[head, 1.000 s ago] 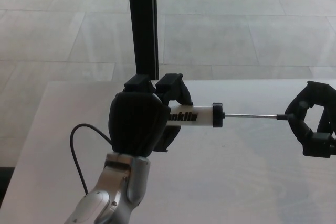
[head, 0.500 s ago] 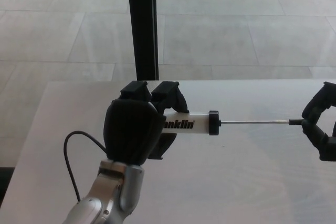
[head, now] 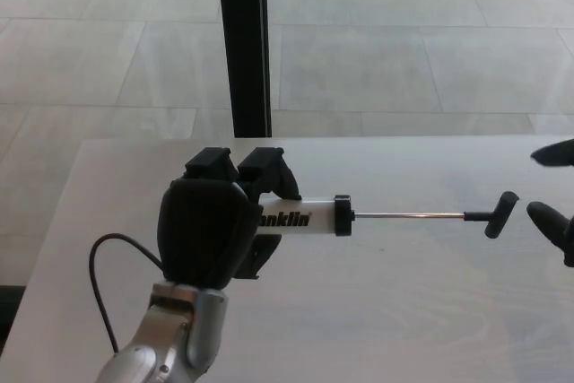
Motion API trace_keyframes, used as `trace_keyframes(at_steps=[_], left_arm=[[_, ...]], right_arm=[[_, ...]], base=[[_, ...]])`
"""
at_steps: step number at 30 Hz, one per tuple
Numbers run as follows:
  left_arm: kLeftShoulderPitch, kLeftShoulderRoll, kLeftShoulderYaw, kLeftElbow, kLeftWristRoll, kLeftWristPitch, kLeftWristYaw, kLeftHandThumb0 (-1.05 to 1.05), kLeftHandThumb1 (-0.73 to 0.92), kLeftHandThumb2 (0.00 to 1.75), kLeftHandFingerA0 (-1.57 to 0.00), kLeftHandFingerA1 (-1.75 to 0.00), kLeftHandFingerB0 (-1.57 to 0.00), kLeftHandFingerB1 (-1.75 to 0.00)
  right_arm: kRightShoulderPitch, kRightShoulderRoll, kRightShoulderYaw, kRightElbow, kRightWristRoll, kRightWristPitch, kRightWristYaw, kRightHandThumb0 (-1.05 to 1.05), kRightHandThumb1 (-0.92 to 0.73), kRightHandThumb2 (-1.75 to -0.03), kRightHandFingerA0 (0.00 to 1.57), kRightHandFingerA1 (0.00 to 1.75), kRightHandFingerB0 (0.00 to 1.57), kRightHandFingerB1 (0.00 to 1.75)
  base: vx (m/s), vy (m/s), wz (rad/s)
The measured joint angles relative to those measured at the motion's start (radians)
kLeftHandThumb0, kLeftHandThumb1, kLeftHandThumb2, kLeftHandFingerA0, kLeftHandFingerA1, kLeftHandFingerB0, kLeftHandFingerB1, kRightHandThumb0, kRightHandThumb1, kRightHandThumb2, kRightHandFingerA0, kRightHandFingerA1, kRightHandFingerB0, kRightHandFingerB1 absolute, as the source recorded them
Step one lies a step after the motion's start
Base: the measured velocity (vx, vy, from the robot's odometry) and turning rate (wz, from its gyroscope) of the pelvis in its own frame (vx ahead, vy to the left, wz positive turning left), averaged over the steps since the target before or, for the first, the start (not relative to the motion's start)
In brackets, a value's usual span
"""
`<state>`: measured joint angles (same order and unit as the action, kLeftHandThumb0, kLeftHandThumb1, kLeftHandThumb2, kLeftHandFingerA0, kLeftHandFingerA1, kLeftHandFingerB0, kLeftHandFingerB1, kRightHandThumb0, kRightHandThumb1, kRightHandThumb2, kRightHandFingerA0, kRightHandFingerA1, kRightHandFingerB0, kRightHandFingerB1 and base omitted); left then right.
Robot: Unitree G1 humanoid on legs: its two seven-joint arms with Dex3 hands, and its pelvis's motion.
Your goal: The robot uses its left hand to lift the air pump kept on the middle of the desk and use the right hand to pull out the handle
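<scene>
Two black robot hands were seen over the pale grey desk, though only the left hand was shown whole. It was wrapped firmly around the white cylindrical air pump, which was held roughly level above the middle of the desk, its near end hidden behind the thick fingers so that only the last letters of the black lettering could be read. From the pump's black end cap a thin metal rod was seen drawn well out to the right, ending in the small black T-shaped handle. The right hand was cut off by the picture's edge; only two black fingertips were visible, spread apart, just beside the handle and not touching it, with nothing held between them. A thin black cable was looped beside the silver left forearm. A dark vertical post stood behind the desk against the tiled floor.
</scene>
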<state>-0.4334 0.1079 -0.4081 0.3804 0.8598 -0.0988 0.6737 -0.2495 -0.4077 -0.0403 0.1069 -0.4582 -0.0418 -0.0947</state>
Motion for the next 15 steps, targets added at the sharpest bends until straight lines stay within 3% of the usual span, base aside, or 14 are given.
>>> trace_keyframes(at_steps=[1,3,9,10,11,12,15], left_arm=[[0.000,0.000,0.000,0.000,0.000,0.000,0.000,-0.11,0.46,1.19,-0.87,-1.75,-0.78,-1.60],[0.002,0.000,-0.002,0.000,0.000,0.000,0.000,-0.12,0.46,1.14,-0.88,-1.75,-0.79,-1.61],[0.027,0.000,-0.016,0.004,0.002,0.004,-0.001,-0.12,0.46,1.11,-0.89,-1.75,-0.80,-1.61],[0.034,0.000,-0.020,0.006,0.002,0.006,-0.002,-0.11,0.46,1.12,-0.90,-1.75,-0.82,-1.60],[0.040,0.000,-0.025,0.009,0.002,0.007,-0.004,-0.12,0.44,1.16,-0.92,-1.75,-0.83,-1.59],[0.045,0.000,-0.031,0.012,0.002,0.008,-0.007,-0.14,0.46,1.16,-0.91,-1.75,-0.82,-1.59],[0.059,0.001,-0.047,0.016,0.002,0.010,-0.018,-0.14,0.47,1.18,-0.91,-1.75,-0.80,-1.59]], right_arm=[[0.000,-0.012,0.004,-0.003,0.000,0.006,0.016,-0.98,-0.64,-1.01,0.00,0.10,0.00,0.00],[0.000,-0.033,0.012,-0.010,0.000,0.019,0.044,-1.03,-0.67,-0.92,0.00,0.00,0.00,0.00],[0.000,-0.083,0.020,-0.017,0.015,0.050,0.131,-1.05,-0.71,-0.91,0.00,0.00,0.00,0.00],[0.000,-0.087,0.019,-0.018,0.020,0.058,0.144,-1.05,-0.85,-0.66,0.00,0.00,0.00,0.00],[0.000,-0.090,0.017,-0.019,0.024,0.064,0.153,-1.05,-0.86,-0.67,0.00,0.00,0.00,0.00],[0.000,-0.091,0.015,-0.020,0.028,0.071,0.161,-1.04,-0.73,-0.92,0.00,0.00,0.00,0.00],[0.000,-0.092,0.012,-0.023,0.037,0.092,0.180,-1.02,-0.73,-0.91,0.00,0.00,0.00,0.00]], base=[[0.00,0.000,0.00],[0.00,0.000,0.00],[0.00,0.000,0.00],[0.00,0.000,0.00],[0.00,0.000,0.00],[0.00,0.000,0.00],[0.00,0.000,0.00]])
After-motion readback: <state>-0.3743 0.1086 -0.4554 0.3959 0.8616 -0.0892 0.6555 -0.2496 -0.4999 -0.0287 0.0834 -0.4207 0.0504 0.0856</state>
